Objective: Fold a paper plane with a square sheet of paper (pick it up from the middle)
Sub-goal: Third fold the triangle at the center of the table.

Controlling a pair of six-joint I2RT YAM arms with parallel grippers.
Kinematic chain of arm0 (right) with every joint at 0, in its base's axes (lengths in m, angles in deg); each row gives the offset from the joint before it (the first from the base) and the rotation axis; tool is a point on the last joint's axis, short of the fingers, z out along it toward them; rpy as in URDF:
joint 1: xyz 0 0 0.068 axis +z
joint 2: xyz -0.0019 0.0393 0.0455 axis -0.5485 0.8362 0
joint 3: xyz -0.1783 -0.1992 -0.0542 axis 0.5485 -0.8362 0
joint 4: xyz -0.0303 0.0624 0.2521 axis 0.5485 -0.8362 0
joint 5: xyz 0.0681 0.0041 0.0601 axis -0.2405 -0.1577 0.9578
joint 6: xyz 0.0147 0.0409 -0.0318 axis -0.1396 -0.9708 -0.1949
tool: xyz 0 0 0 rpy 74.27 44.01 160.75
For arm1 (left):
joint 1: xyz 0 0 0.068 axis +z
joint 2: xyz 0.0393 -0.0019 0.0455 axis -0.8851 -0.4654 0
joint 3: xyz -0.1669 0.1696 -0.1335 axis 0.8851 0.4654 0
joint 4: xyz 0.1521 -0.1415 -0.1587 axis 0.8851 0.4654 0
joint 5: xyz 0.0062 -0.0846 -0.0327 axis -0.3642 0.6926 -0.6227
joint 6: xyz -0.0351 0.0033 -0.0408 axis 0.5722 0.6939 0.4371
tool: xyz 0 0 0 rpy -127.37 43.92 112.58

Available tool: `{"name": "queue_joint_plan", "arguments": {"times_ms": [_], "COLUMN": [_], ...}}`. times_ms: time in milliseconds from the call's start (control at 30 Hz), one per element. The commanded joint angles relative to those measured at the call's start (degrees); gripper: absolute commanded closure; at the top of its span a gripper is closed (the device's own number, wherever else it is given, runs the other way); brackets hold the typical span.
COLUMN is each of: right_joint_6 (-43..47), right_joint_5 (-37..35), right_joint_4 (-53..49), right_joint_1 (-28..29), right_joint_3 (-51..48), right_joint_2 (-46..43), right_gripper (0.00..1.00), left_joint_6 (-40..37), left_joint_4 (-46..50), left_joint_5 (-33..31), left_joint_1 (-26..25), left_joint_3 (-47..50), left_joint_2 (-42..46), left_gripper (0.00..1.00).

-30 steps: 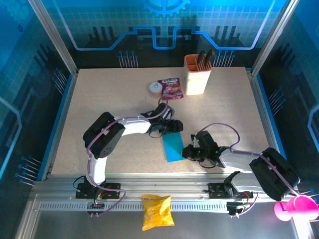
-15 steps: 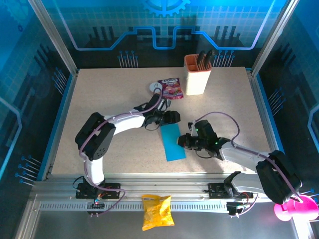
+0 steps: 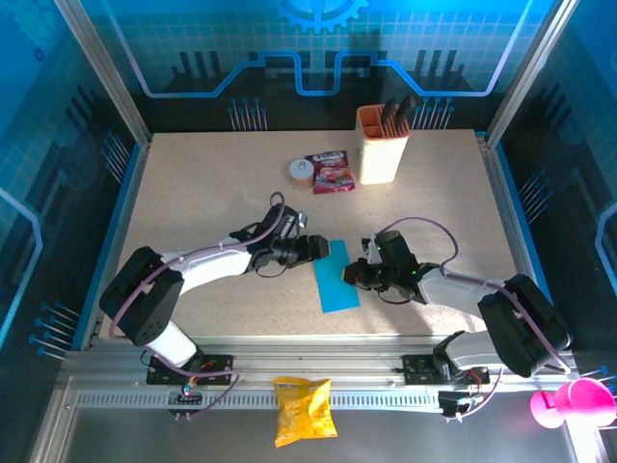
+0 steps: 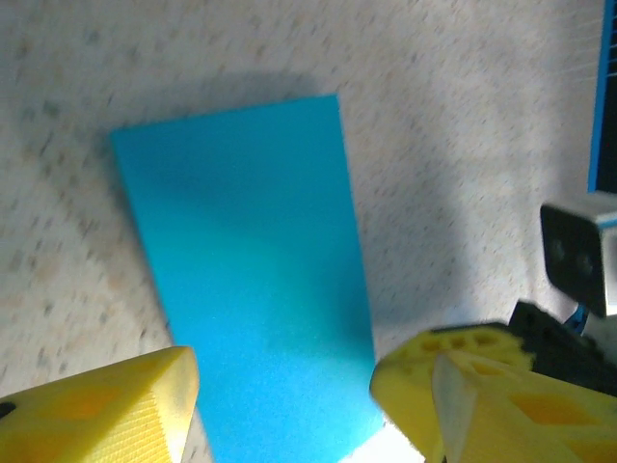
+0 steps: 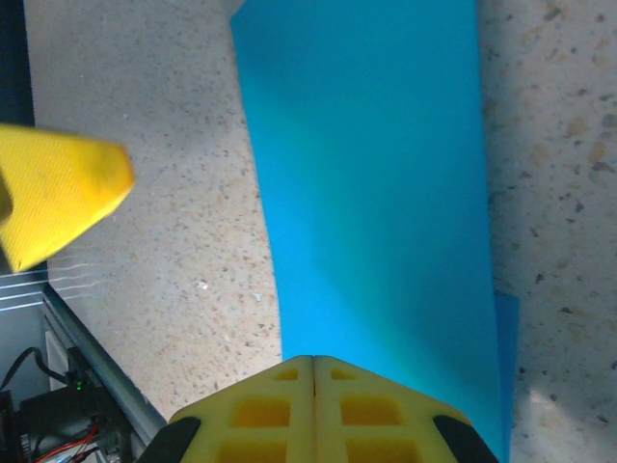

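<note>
I see the blue sheet of paper (image 3: 335, 275) folded into a narrow strip, lying flat on the desk (image 3: 212, 193) between the two arms. My left fingers (image 4: 116, 410) stand apart at its far left corner. The right fingers (image 5: 313, 395) are pressed together, with the tips over its right long edge.

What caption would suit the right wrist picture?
Right gripper, shut, poised over blue paper on a speckled table.

Robot laboratory cell, possibly a demonstration booth: speckled desk (image 3: 193, 193), aluminium framing (image 3: 251, 397), blue circuit-patterned panels (image 3: 434, 48), left arm (image 3: 202, 265) and right arm (image 3: 463, 289) bolted at the near edge.
</note>
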Motion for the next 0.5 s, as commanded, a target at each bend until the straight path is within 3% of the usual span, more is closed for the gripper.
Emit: {"name": "queue_joint_plan", "arguments": {"times_ms": [0, 467], "right_joint_6": [0.45, -2.27], "right_joint_5": [0.67, 3.48], "right_joint_4": [2.73, 14.89], "right_joint_1": [-0.89, -3.45], "right_joint_3": [-1.62, -6.79], "right_joint_2": [2.1, 12.26], "right_gripper": [1.0, 1.0], "left_joint_6": [2.91, 7.6], "left_joint_4": [-1.53, -6.8], "left_joint_5": [0.31, -1.36], "left_joint_1": [-1.61, -7.35], "left_joint_3": [2.75, 8.3], "left_joint_2": [3.13, 1.05], "left_gripper": [0.34, 0.33]}}
